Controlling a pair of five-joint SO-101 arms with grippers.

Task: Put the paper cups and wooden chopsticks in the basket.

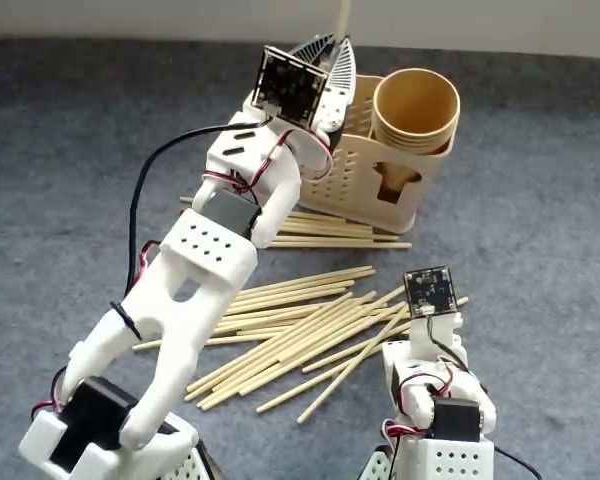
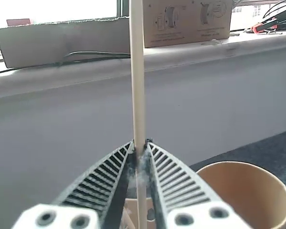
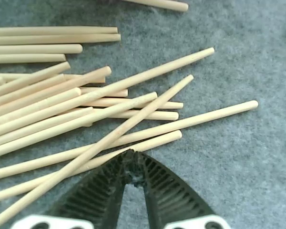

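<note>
Above the basket (image 1: pixel 380 190), my left gripper (image 2: pixel 141 145) pinches a single wooden chopstick (image 2: pixel 137 71) upright, its fingers pressed onto the stick from both sides. A stack of paper cups (image 1: pixel 416 108) stands in the basket's compartment just beside that gripper. In front of the basket, the loose chopsticks (image 1: pixel 300 335) lie scattered on the grey mat (image 1: pixel 540 250), some right against the basket's base. Farther out from the basket, my right gripper (image 3: pixel 133 153) hangs low over that pile with its fingers drawn together, tips at the end of one stick. Beyond the basket, a cardboard box (image 2: pixel 186 21) on a ledge carries printed line drawings and a label, the wording too small for me to read.
</note>
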